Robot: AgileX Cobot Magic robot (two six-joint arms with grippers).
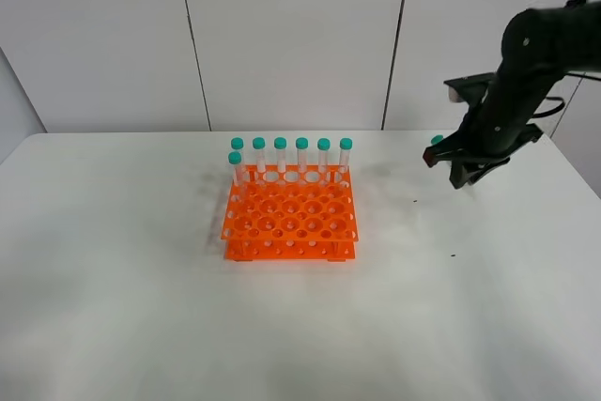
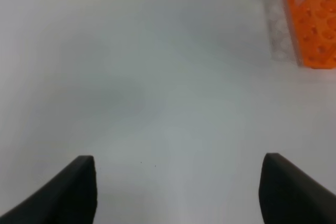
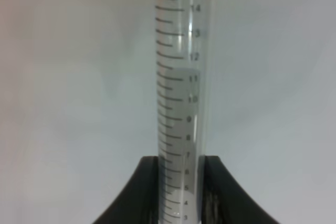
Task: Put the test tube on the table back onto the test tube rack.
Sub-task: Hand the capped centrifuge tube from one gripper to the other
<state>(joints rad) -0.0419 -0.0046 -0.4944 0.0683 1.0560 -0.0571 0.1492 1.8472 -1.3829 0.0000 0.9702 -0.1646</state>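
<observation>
White table (image 1: pixel 141 307) fills the view, and in the middle of it sits the orange rack (image 1: pixel 289 223), two tiers, round holes all over. Over on the right, the black right arm (image 1: pixel 535 53) bends down toward the far right part of the table, well apart from the rack.

At its end, the right gripper (image 3: pixel 181 167) is clamped on the tube (image 3: pixel 181 77). Both dark fingers (image 3: pixel 142 187) press against the clear wall low down, on the pointed end's side, and the graduated length with its teal cap (image 1: pixel 437 140) sticks out beyond them. From the high camera only that cap peeks out on the rack side of the gripper, and the tube is clear of the table.

The left gripper (image 2: pixel 178 187) is spread wide with nothing between its fingers, just bare table under it and a corner of the rack farther off.

In the rack, seven capped tubes (image 1: pixel 301 159) stand upright: six along the back row and one more just in front at the left end.
</observation>
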